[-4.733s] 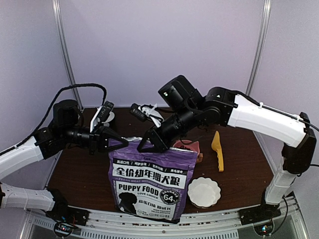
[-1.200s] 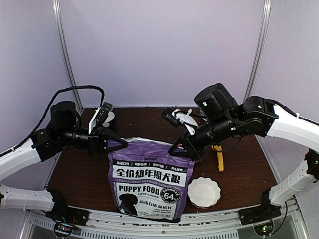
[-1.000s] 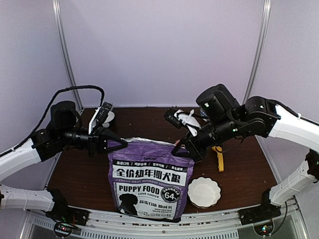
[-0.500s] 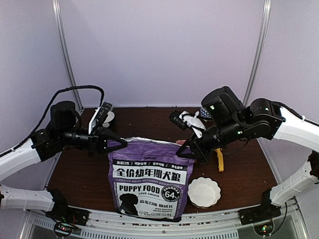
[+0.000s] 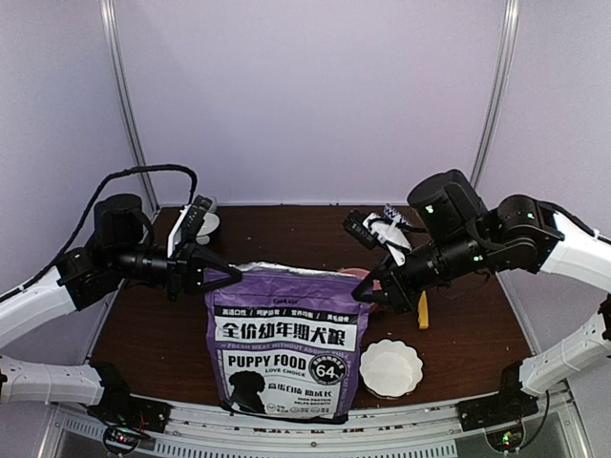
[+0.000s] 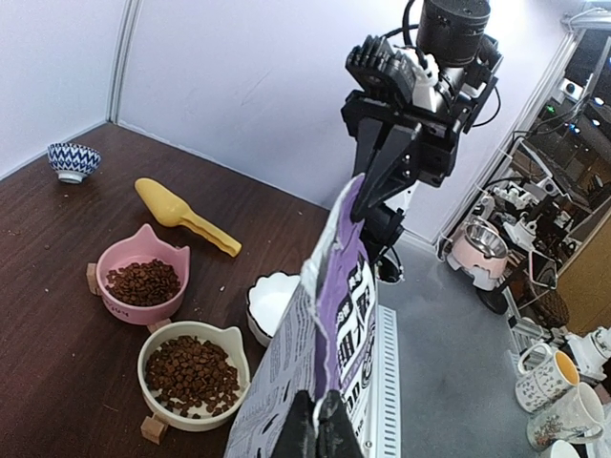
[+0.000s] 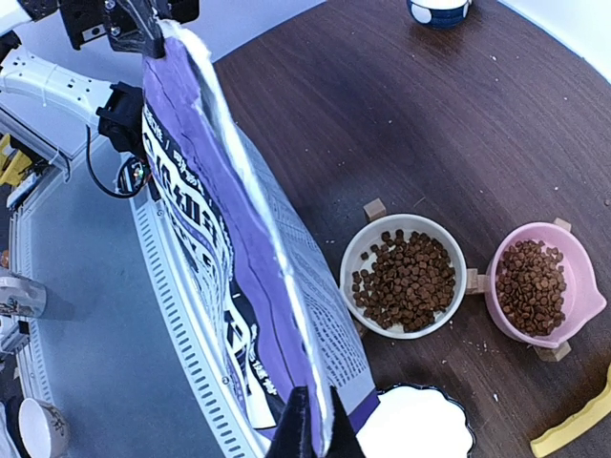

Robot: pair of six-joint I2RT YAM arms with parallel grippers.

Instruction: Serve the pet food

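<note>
A purple "PUPPY FOOD" bag stands upright near the table's front edge. My left gripper is shut on the bag's top left corner, and its fingertips pinch the top edge of the bag. My right gripper is shut on the top right corner, its tips clamping the flattened mouth of the bag. The pet food lies as brown kibble in a cream bowl and a pink bowl behind the bag.
An empty white scalloped dish sits to the right of the bag. A yellow scoop lies beyond it. A blue patterned bowl stands at the back, and a white bowl sits at the back left.
My right gripper has slid right along the bag's top edge to its right corner, pulling the mouth flat. The left arm has stayed put.
</note>
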